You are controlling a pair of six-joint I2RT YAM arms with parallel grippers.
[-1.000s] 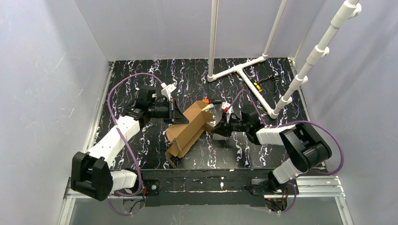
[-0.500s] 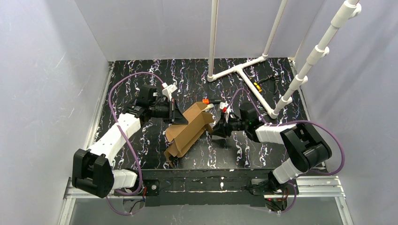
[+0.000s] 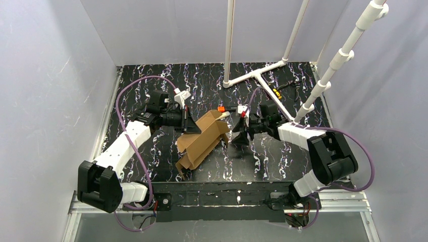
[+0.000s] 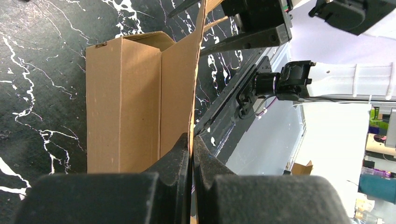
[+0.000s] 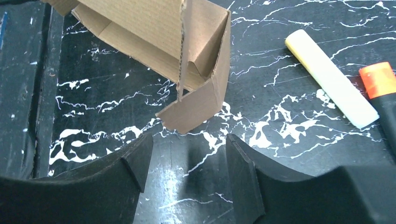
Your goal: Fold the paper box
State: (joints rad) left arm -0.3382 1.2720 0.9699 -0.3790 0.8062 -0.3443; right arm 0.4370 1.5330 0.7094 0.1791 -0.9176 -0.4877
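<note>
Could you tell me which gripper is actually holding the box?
The left gripper, pinching a box flap; the right gripper stands open, off it.

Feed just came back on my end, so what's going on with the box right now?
The half-folded box lies on the table between the two arms. The left pincer is shut on the edge of one thin flap. The right pincer is open and holds nothing. It faces the box's corner with a gap between them. A yellow stick and an orange-capped marker lie on the table just beside that corner. The folding is not finished.
</note>
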